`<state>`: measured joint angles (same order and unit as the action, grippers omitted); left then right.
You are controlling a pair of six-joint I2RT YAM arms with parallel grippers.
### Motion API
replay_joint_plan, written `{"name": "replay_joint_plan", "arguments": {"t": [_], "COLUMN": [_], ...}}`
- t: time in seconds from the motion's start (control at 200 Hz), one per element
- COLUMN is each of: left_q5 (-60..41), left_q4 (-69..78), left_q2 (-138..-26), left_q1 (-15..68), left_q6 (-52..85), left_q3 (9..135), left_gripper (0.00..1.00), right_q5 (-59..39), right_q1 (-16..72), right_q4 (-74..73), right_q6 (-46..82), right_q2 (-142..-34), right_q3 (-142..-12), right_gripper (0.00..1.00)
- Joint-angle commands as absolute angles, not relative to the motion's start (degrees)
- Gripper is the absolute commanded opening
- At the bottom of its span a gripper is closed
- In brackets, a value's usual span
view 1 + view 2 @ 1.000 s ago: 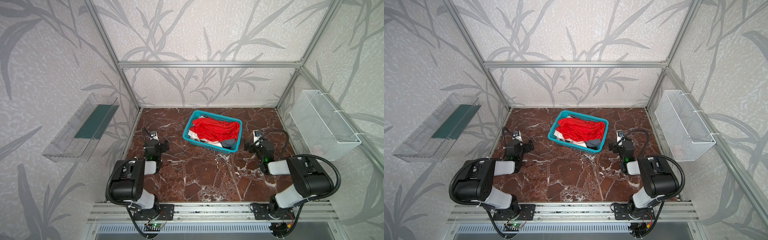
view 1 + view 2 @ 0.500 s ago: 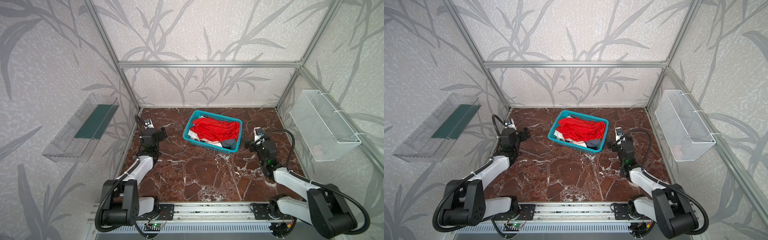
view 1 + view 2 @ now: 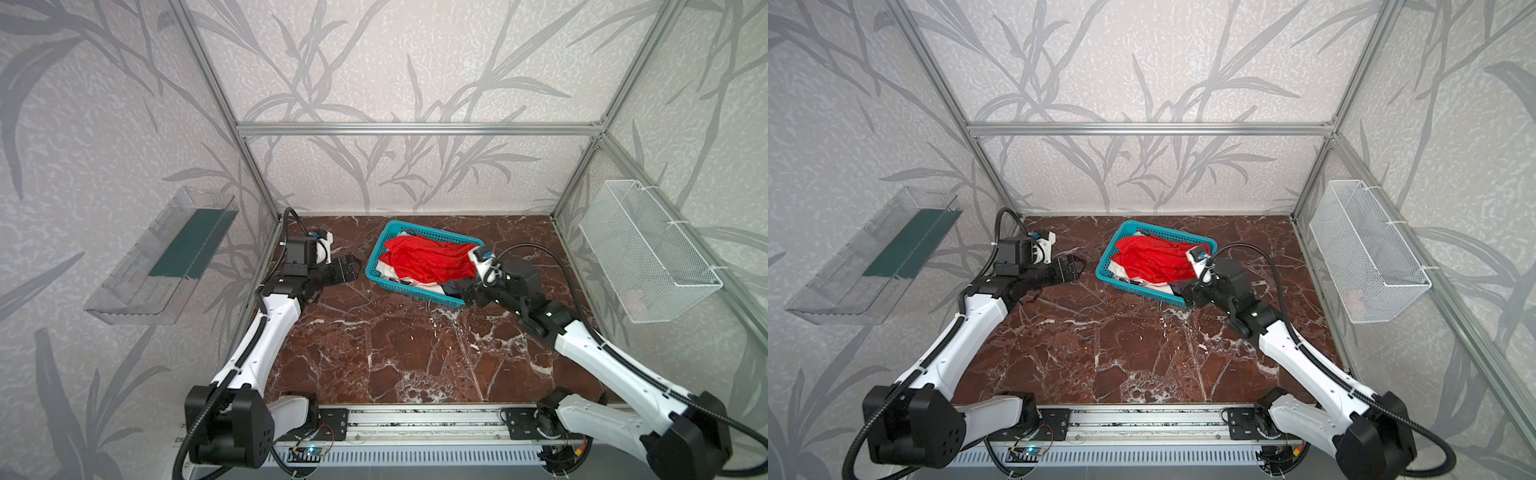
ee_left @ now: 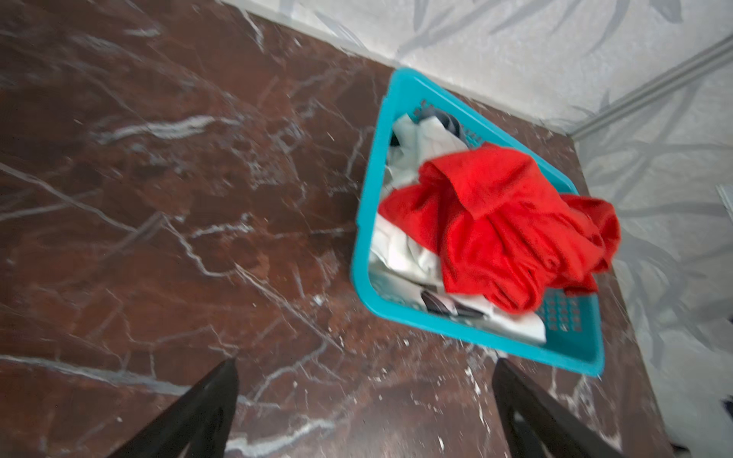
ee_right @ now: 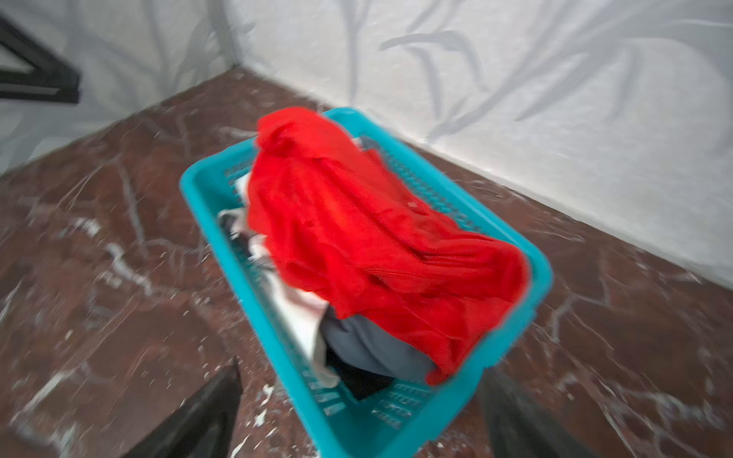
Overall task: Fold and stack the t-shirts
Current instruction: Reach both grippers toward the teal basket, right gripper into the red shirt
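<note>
**Item 1: teal basket** (image 3: 375, 266). Stands at rear centre of the marble tabletop (image 3: 395, 353), skewed to the table's edges, with a strip of bare marble between it and the back wall.

**Item 2: t-shirts, three, all in the basket, unfolded.**
- The red t-shirt (image 3: 428, 264) is crumpled on top, and its folds reach the right end.
- The white t-shirt (image 4: 404, 253) lies beneath it and shows along the left end and the near wall.
- The grey-blue t-shirt (image 5: 373, 349) is tucked in the near right corner under the red hem.

**Item 3: left gripper** (image 3: 351, 268). Sits just beside the basket's left end, not touching it. Jaws are wide apart and empty.

**Item 4: right gripper** (image 3: 465, 293). Sits at the basket's near right corner. The wrist view is blurred but shows the fingers (image 5: 206, 408) spread to either side of that corner, gripping nothing. Whether they touch the rim cannot be told.

**Item 5: open room.** A broad stretch of bare marble lies in front of the basket, between the two arms and reaching to the front rail.

**Item 6: wall fittings.** A clear tray (image 3: 166, 257) hangs on the left wall and a wire basket (image 3: 648, 249) on the right, both above the table's side edges.
</note>
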<state>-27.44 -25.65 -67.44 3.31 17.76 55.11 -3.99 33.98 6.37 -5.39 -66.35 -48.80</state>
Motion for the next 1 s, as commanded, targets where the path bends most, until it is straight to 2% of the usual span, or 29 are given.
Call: {"name": "replay_joint_plan", "arguments": {"t": [0.0, 0.19, 0.25, 0.305, 0.335, 0.675, 0.84, 0.995], "left_q5": [-37.6, -44.0, -44.0, -41.1, -39.0, -31.1, -31.0, -31.2], "left_q4": [-31.1, -29.2, -29.7, -31.6, -32.7, -31.7, -32.2, -32.2], "left_q2": [-64.1, -61.4, -60.1, -58.7, -58.0, -52.0, -53.0, -53.5], "left_q1": [3.5, 4.2, 4.8, 5.2, 5.4, 5.6, 5.6, 5.6], "left_q6": [16.4, 23.2, 25.3, 26.6, 27.0, 28.9, 28.7, 29.2], "left_q3": [52.8, 51.9, 51.4, 51.4, 51.4, 47.4, 48.1, 48.1], "left_gripper": [0.99, 0.99, 0.99, 0.99, 0.99, 0.99, 0.99, 0.99], "right_q5": [-9.4, -14.4, -14.5, -14.3, -14.3, -13.4, -9.2, -5.1], "right_q1": [36.9, 38.6, 39.0, 39.2, 39.2, 39.8, 40.1, 40.1], "right_q4": [11.1, 10.6, 13.0, 15.5, 16.3, 16.9, 17.0, 16.7], "right_q6": [-11.6, -17.4, -19.1, -19.5, -19.5, -20.9, -20.7, -19.7], "right_q2": [-74.9, -85.6, -89.2, -92.7, -94.0, -100.7, -103.0, -104.7], "right_q3": [-54.6, -61.9, -65.2, -68.4, -69.6, -71.9, -72.3, -72.8], "right_gripper": [0.83, 0.79, 0.71, 0.56, 0.53, 0.51, 0.44, 0.28]}}
